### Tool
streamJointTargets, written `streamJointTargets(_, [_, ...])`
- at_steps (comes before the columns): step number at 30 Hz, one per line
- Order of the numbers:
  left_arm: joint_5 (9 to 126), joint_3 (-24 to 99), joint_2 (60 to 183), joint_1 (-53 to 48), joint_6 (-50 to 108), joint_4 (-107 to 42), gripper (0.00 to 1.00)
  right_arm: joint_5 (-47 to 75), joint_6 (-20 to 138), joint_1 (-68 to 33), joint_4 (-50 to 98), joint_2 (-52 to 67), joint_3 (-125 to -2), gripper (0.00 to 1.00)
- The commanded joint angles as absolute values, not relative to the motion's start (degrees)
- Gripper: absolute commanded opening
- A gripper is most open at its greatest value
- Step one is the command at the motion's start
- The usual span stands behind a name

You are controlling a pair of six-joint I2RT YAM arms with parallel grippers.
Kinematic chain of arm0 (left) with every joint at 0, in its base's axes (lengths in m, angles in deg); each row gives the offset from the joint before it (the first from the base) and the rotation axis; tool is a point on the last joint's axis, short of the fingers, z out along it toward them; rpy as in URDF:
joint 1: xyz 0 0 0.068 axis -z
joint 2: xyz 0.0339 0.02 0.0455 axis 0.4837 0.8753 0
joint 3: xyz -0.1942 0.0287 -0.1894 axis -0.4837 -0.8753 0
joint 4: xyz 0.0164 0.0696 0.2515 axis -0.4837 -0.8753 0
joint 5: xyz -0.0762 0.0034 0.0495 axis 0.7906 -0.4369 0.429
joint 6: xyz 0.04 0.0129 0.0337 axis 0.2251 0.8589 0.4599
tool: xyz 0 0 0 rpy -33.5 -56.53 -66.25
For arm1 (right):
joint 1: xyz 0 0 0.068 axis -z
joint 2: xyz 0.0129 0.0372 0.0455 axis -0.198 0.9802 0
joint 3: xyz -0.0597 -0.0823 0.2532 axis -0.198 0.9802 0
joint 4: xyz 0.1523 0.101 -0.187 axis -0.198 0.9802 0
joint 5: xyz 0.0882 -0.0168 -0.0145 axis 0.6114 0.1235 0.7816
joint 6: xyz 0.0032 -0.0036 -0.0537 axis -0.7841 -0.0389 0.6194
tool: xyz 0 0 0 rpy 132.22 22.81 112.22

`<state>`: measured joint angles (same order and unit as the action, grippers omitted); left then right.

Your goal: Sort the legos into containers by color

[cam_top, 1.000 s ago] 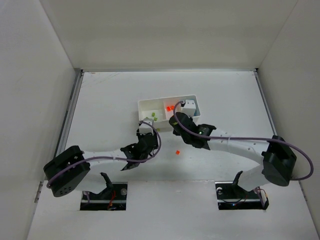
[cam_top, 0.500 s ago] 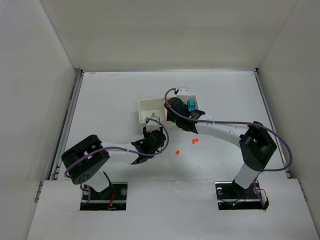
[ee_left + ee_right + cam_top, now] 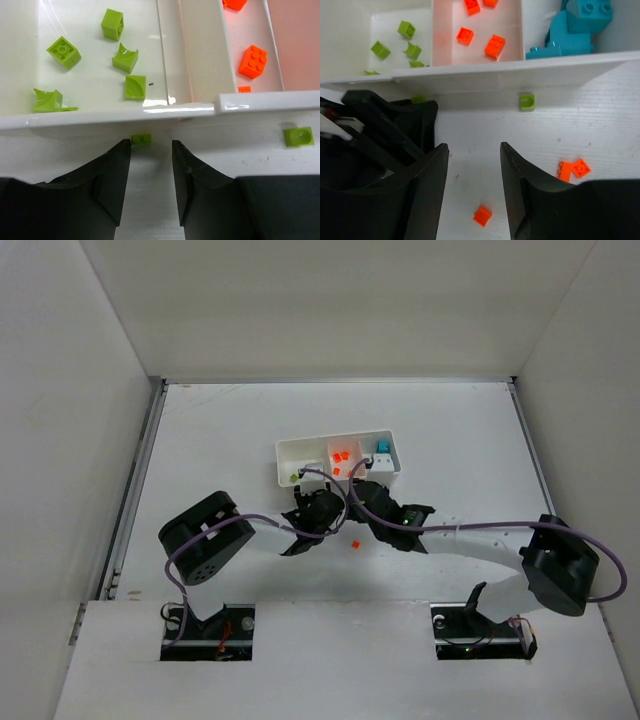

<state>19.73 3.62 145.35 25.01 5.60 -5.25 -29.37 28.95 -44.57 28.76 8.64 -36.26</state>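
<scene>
1. Left hand (image 3: 151,150): jaws parted, nothing clamped. Its tips stand just short of the near wall of the tray (image 3: 100,117), in front of the left compartment.
2. Small green brick (image 3: 141,139): lies on the desk (image 3: 220,430) at the foot of that wall, right at the mouth of the left hand's gap. It is narrower than the gap, and neither jaw visibly touches it.
3. Right hand (image 3: 474,155): jaws spread, with the gap between them empty. It is over the desk near the tray's near wall, just beside the left hand.
4. Tray: white, low-walled, with three compartments side by side. It sits mid-desk, ahead of both hands.
5. Left compartment: green legos (image 3: 63,51), five pieces visible in the left wrist view, several of them with a curved face.
6. Middle compartment: orange legos (image 3: 494,46), four visible in the right wrist view, two of them cut off by the top edge.
7. Right compartment: teal legos (image 3: 570,30), bunched together and larger than the others. The count cannot be told.
8. Loose green piece (image 3: 527,101): on the desk, close against the tray's outer near wall, below the divider between the middle and right compartments.
9. Loose orange pair (image 3: 574,169): on the desk, the two touching each other, just beside the right hand's right-side jaw.
10. Single orange brick (image 3: 482,215): on the desk, under the gap of the right hand, apart from the tray.
</scene>
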Motion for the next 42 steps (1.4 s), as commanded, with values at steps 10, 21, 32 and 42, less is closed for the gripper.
streamJointTargets(10, [13.0,5.5,149.6,25.4,4.9,-5.5,0.31,-31.9,20.7,-48.1,20.3,3.2,-25.3,0.51])
streamJointTargets(21, [14.6,2.2,140.7,29.3,8.1,-5.4,0.15,-32.6,17.8,-56.0,22.8,5.7,-22.5,0.51])
streamJointTargets(32, [17.3,-2.4,119.8,29.2,9.1,-12.1,0.15,-31.7,15.6,-57.7,27.7,10.1,-24.2,0.56])
streamJointTargets(42, [22.2,1.1,115.2,21.5,9.8,-14.4,0.15,-28.3,19.9,-55.9,28.3,11.9,-26.3,0.51])
